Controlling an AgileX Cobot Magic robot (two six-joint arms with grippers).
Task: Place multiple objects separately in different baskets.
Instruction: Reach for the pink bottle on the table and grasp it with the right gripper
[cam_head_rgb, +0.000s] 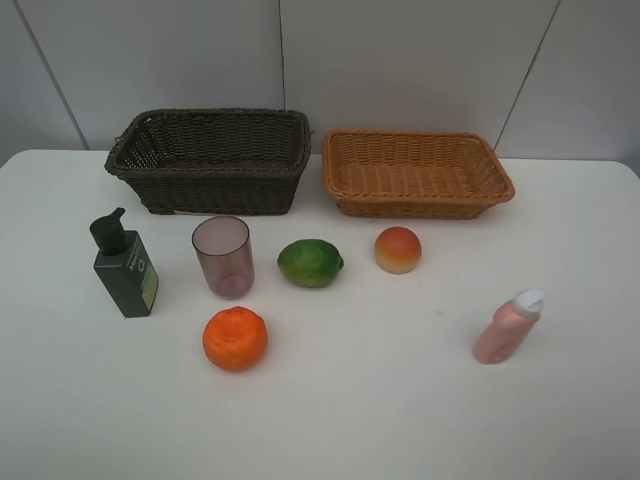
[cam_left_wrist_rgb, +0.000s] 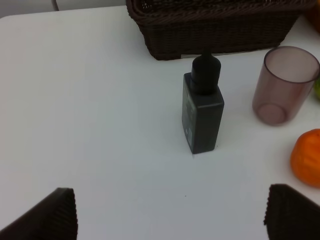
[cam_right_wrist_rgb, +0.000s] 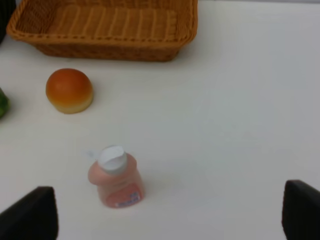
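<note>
- Objects are spread over the white table, all outside the dark brown basket and the tan basket
- Left gripper is held with fingers wide apart and empty
- Green pump bottle is seen upright just ahead of it, the mauve cup and tangerine beside that bottle, the dark brown basket beyond
- Right gripper is likewise spread wide and empty
- Pink bottle is found standing near ahead of it, the peach farther off, the tan basket beyond
- Lime is placed between cup and peach
</note>
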